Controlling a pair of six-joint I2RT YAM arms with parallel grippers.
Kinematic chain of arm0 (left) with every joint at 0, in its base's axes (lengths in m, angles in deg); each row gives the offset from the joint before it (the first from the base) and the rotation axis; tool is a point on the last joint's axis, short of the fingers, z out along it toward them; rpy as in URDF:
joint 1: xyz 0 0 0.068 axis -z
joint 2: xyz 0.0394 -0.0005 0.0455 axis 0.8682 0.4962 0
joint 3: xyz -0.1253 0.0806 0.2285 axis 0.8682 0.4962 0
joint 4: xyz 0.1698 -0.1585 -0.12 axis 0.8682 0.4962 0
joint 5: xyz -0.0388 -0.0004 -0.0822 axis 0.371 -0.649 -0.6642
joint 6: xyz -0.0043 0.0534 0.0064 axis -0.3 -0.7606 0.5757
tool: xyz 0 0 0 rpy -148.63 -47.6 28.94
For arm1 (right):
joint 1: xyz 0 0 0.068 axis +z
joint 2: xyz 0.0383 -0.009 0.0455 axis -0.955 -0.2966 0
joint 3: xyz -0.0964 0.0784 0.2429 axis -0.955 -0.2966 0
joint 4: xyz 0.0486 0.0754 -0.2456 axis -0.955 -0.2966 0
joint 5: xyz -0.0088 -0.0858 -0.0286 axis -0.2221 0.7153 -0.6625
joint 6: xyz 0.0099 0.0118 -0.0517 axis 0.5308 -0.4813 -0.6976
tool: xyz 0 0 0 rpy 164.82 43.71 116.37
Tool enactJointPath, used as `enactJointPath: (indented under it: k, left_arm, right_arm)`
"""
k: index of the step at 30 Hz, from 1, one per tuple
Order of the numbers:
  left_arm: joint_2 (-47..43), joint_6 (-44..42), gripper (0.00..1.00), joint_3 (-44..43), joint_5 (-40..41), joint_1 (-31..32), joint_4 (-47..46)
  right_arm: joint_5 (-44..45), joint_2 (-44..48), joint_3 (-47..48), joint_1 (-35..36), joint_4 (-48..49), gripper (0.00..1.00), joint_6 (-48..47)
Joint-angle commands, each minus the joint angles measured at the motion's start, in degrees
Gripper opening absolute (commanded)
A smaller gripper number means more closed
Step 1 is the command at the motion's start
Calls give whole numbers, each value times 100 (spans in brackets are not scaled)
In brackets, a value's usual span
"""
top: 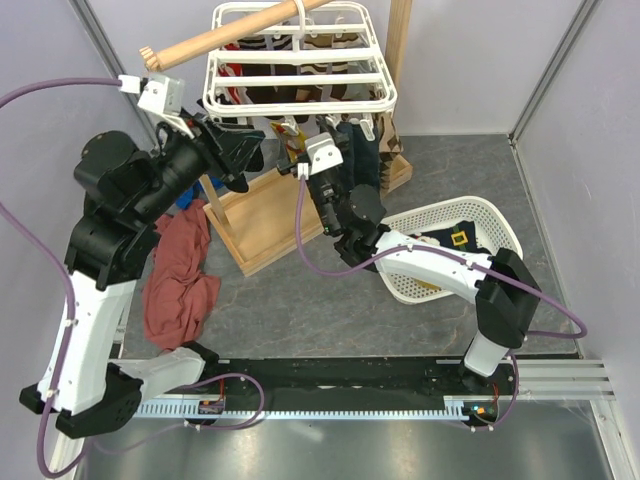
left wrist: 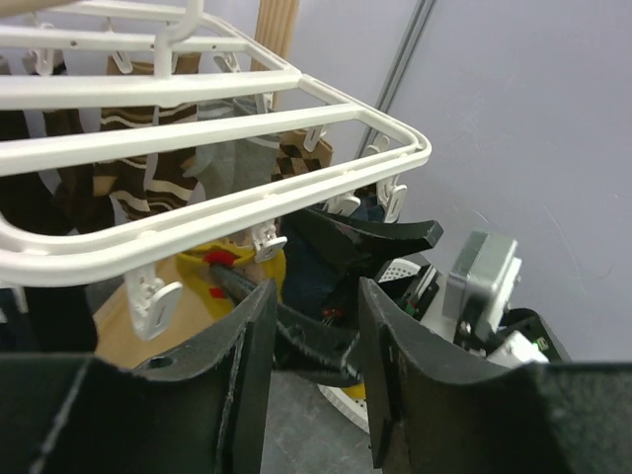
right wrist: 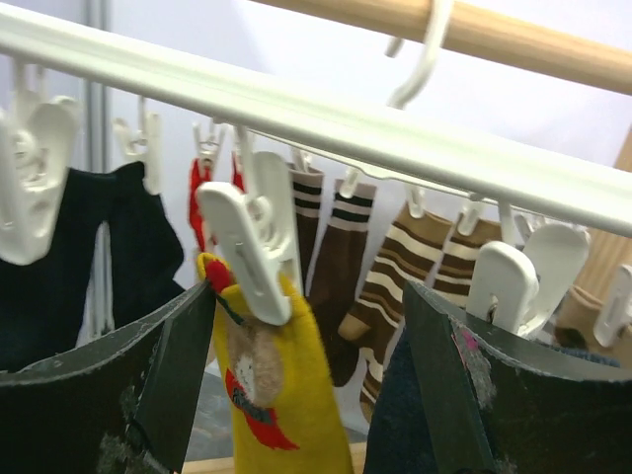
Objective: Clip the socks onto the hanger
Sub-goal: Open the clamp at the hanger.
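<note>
The white hanger (top: 300,72) hangs from a wooden pole, with several socks clipped under it. In the right wrist view a mustard-yellow sock (right wrist: 281,405) hangs from a white clip peg (right wrist: 252,237). My right gripper (right wrist: 306,341) is open, with its fingers either side of that sock; the left finger touches the sock's top edge. A navy sock (right wrist: 420,425) hangs beside the right finger. My left gripper (left wrist: 311,341) is open and empty just below the hanger's near rail (left wrist: 197,212), facing the yellow sock (left wrist: 232,269) and the right gripper's fingers. From above the two grippers (top: 238,152) (top: 322,168) flank the yellow sock (top: 292,140).
Brown striped socks (right wrist: 415,252) and dark socks hang from other pegs. The wooden stand base (top: 262,222) lies under the hanger. A white mesh basket (top: 485,215) with dark items sits at right. A red cloth (top: 180,272) lies at left.
</note>
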Motion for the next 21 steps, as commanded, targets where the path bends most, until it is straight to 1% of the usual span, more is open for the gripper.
enactJointPath:
  k: [1, 5, 6, 8, 9, 11, 12, 17, 21]
  left_arm:
    - [-224, -505, 47, 180, -58, -210, -35]
    - [-268, -910, 51, 478, -761, -526, -316]
    - [-251, -1050, 53, 523, -1189, -684, -447]
    - [-224, -1174, 56, 680, -1665, -860, -579]
    - [-215, -1288, 58, 742, -2111, -1018, -650]
    - [-206, -1429, 61, 918, -2509, -1133, -896]
    - [-189, -1569, 64, 962, -2781, -1177, -949]
    - [-110, -1798, 74, 1191, -3275, -1291, -1370]
    - [-48, -1781, 77, 1332, -3609, -1485, -1634]
  right_arm:
    - [202, 373, -127, -107, -41, 84, 277]
    - [71, 557, -276, -204, -182, 84, 427]
    - [45, 601, -294, -239, -243, 84, 462]
    - [-34, 689, -372, -283, -296, 84, 541]
    - [-104, 716, -408, -301, -366, 84, 567]
    - [-175, 786, -460, -336, -428, 84, 611]
    - [-262, 812, -469, -362, -481, 84, 620]
    - [-465, 918, -557, -415, -604, 84, 655]
    - [-580, 988, -619, -468, -631, 84, 673]
